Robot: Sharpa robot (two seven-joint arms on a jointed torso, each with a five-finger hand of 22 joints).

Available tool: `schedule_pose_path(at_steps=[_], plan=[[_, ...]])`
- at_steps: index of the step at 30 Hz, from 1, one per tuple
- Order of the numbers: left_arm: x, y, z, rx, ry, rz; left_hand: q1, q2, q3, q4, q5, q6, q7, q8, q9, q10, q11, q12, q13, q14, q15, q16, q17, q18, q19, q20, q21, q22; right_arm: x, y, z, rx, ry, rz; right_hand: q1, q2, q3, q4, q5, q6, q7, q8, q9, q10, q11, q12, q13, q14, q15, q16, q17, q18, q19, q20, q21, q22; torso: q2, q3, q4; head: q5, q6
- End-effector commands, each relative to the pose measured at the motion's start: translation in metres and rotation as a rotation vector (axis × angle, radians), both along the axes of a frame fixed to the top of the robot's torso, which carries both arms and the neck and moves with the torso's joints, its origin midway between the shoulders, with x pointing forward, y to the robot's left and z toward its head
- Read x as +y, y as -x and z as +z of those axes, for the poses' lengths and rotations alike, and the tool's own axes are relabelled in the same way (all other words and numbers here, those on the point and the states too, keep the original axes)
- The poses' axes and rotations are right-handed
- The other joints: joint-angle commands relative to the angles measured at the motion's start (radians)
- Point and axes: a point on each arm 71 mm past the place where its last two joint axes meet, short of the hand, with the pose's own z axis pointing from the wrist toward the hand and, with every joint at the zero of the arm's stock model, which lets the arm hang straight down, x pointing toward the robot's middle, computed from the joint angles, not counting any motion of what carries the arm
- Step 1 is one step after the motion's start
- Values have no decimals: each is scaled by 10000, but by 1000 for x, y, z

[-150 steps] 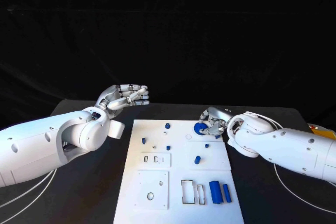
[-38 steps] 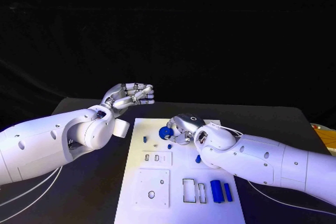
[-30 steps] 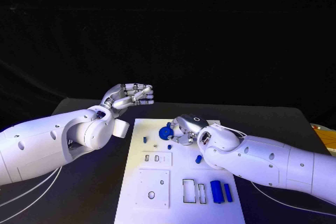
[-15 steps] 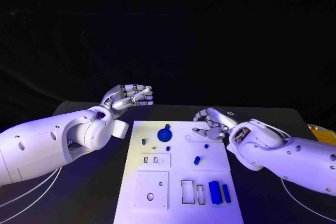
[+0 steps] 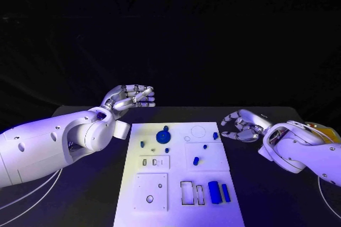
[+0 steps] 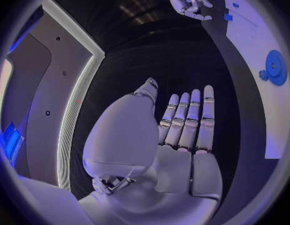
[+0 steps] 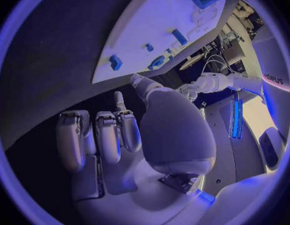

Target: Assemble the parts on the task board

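The right hand (image 5: 241, 126) hangs off the task board's (image 5: 178, 207) right edge, fingers loosely curled and apart with nothing in them, while the left hand (image 5: 131, 97) sits raised beyond the far-left corner, fingers held out nearly straight, holding nothing. The round blue disc (image 5: 163, 136) lies flat on the far-left part of the matte white board, between the hands and, by my reading, nearer the left one. Two smooth blue bars (image 5: 217, 192), long axes running toward the robot, lie side by side at the near right, closer to the right arm.
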Motion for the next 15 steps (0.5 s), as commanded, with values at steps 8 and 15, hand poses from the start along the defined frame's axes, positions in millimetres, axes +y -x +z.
schedule_pose_path(at_steps=[8, 15], plan=[[-4, 0, 0, -24, 162, -250, 57, 87, -81, -5, 10, 83, 467, 24, 10, 73, -18, 44, 11, 156, -14, 95, 26, 152, 138, 4, 87, 15, -9, -2, -15, 457, 144, 197, 205, 2, 9, -148, -37, -155, 112, -133, -26, 196, 45, -14, 1538, 910, 52, -14, 2005, -88, 496, -10, -19, 1987, 28, 51, -44, -19, -12], [-4, 0, -1, -19, 164, -252, 60, 88, -83, -6, 10, 88, 466, 25, 11, 81, -19, 45, 11, 142, -11, 85, 21, 144, 130, 5, 80, 9, -4, -8, -21, 293, 174, 65, 263, 42, 39, -192, -22, -173, 147, -166, -27, 210, 74, 3, 1555, 916, 87, -9, 2031, -96, 516, 16, 4, 2012, 26, 40, -1, -24, -59]])
